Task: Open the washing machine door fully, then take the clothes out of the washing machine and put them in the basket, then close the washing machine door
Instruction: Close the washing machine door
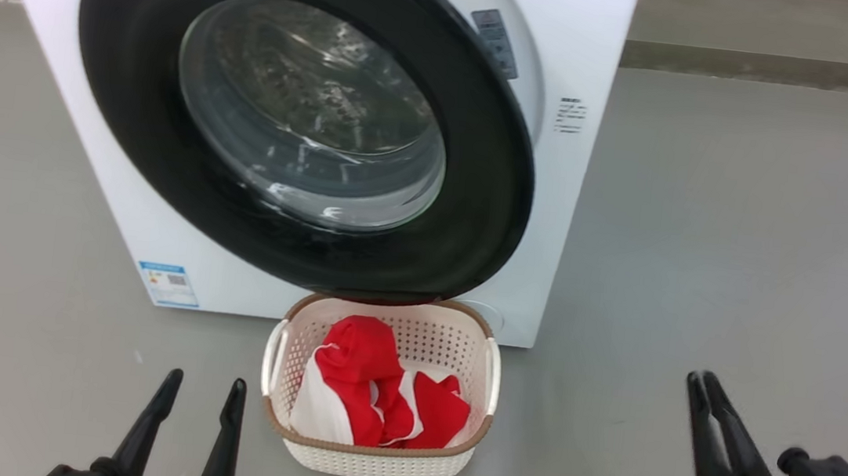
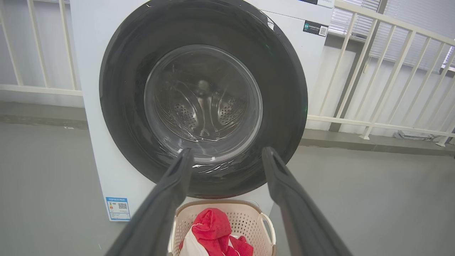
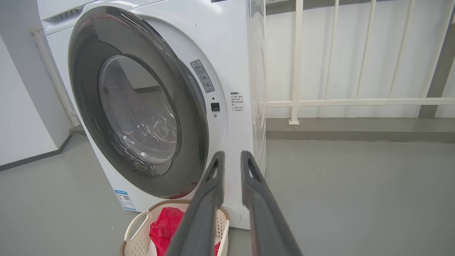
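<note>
The white washing machine (image 1: pixel 597 20) stands ahead, and its black-framed round door (image 1: pixel 133 81) lies almost against the front. The door's right edge stands slightly off the panel (image 3: pixel 213 106). Through the glass I see the steel drum (image 2: pixel 202 106). The cream basket (image 1: pixel 370 453) sits on the floor right under the door's lower edge, holding the red and white clothes (image 1: pixel 356 357). My left gripper (image 1: pixel 206 385) is open and empty, left of the basket. My right gripper (image 1: pixel 701 376) is shut and empty, well to the right of the basket.
Grey floor (image 1: pixel 705 260) spreads around the machine. A white railing (image 2: pixel 373 71) runs behind and to the right of the machine. A blue label (image 1: pixel 167 283) marks the machine's lower left corner. A wall (image 3: pixel 21 117) closes the left side.
</note>
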Motion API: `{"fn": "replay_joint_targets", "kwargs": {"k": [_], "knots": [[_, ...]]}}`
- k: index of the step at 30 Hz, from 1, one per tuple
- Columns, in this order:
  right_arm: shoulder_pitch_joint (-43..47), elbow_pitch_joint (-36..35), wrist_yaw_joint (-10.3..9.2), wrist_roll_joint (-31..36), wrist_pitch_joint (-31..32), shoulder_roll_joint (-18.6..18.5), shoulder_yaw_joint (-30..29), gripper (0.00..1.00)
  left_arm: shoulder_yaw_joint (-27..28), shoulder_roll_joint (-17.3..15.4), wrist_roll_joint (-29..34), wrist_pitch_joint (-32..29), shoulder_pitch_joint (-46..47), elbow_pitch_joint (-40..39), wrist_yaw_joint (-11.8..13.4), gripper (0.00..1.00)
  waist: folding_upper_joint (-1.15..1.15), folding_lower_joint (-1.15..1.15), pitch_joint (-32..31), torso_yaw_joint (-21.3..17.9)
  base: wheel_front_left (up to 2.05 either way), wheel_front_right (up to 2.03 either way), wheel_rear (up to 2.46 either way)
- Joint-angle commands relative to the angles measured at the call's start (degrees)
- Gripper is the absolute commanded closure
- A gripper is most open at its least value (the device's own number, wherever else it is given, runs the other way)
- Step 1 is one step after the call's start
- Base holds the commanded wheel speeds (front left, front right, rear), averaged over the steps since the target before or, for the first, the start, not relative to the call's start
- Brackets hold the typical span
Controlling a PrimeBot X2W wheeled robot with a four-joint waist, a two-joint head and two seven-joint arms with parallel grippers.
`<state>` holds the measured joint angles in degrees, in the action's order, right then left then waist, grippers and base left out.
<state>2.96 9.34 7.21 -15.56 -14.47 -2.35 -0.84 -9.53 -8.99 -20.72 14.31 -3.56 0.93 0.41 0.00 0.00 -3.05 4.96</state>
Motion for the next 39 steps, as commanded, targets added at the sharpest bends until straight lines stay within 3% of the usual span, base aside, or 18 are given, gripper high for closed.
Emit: {"fn": "replay_joint_targets", "kwargs": {"k": [1,15,29,39], "knots": [[-3.84,-0.92,0.28,1.05,-0.52,-0.53,1.17,1.0,1.78,-0.21,0.14,0.69,2.5,-1.7,-0.35,0.0,0.0,0.0,0.7,1.2,0.0,0.0,0.0],[-17.08,8.51,0.28,3.17,-0.36,-0.53,3.23,1.0,0.3,-0.15,0.62,0.69,4.2,-3.29,-0.66,0.0,0.0,0.0,4.47,6.12,0.0,0.0,0.0],[-34.78,20.14,0.28,4.49,-0.45,-0.54,8.89,1.0,-0.38,1.77,1.55,0.69,8.54,-4.97,-1.69,0.0,0.0,0.0,12.66,11.47,0.0,0.0,0.0],[-42.27,23.79,0.28,5.15,-0.51,-1.18,7.86,1.0,-0.38,3.45,2.33,0.69,10.04,-4.41,-3.05,0.0,0.0,0.0,16.09,13.9,0.0,0.0,0.0]]}}
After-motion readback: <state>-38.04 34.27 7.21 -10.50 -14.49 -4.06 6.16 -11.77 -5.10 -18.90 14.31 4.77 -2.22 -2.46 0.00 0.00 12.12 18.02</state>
